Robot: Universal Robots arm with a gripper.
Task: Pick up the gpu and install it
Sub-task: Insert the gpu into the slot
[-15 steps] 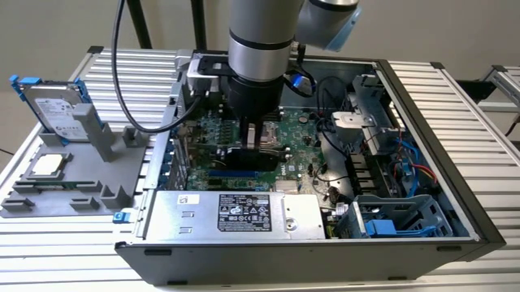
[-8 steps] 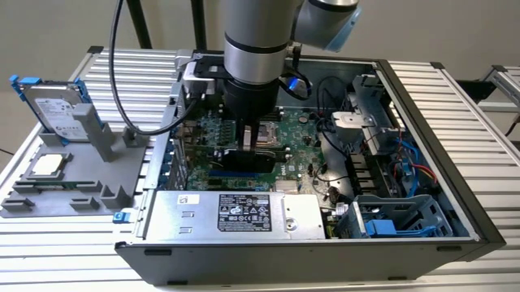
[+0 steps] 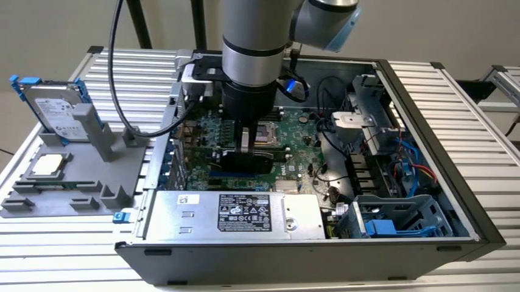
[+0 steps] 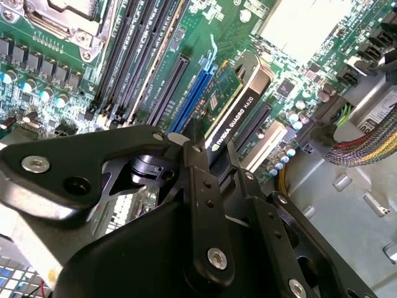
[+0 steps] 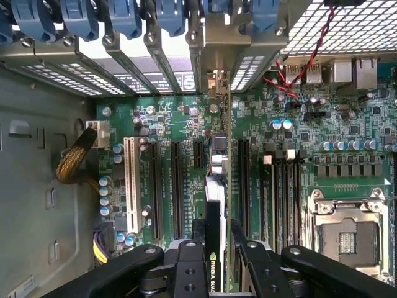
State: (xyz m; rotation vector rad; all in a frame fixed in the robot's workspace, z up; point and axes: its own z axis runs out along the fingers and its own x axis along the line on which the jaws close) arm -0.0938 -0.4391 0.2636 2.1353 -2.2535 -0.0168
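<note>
We see a plain pale wall (image 3: pixel 65 24) behind the work area, evenly lit with no hard shadows. The work surface is a table (image 3: pixel 479 121) made of ribbed aluminium profiles running across the exterior view, its slats bright and silvery. At the exterior view's right edge a second piece of aluminium framing (image 3: pixel 508 82) stands just beside the table. Two dark poles (image 3: pixel 142 24) rise behind the table near the exterior view's upper left, and a black cable (image 3: pixel 118 79) hangs down in front of them. A thin strip of darker floor (image 3: pixel 7 149) shows past the table's edge at the exterior view's left.
</note>
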